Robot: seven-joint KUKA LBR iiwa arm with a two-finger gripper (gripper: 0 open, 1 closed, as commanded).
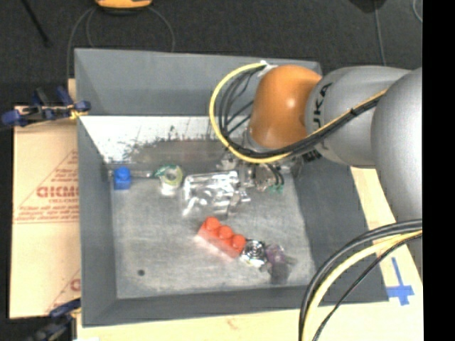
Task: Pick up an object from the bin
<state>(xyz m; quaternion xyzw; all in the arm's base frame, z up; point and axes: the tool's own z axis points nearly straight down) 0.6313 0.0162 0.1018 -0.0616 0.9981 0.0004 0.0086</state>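
Closest to the lens is the arm's grey link [384,119], coming in from the right. Its orange cover [281,109] and looped cables [219,112] sit over the far-right part of the bin [142,290]. Below that cover I see the pincer [250,182] low in the bin, at the right edge of a crumpled silvery, foil-like piece [207,192] lying mid-bin. The wrist hides too much for me to tell whether the pincer is apart or together, or whether it touches the piece.

I read that shiny piece as the likely pick, because it is the thing the pincer is right beside. Its creased, uneven shape offers edges to pinch, but it may crush or slip.

On the near side lies a red studded toy brick [222,236]. A small silver-and-purple thing [266,256] lies just beside its right end, close enough to make a clean grasp there awkward. To the left, a green-and-white cap-like thing [169,178] and a blue block [121,177] lie apart from each other near the far wall.
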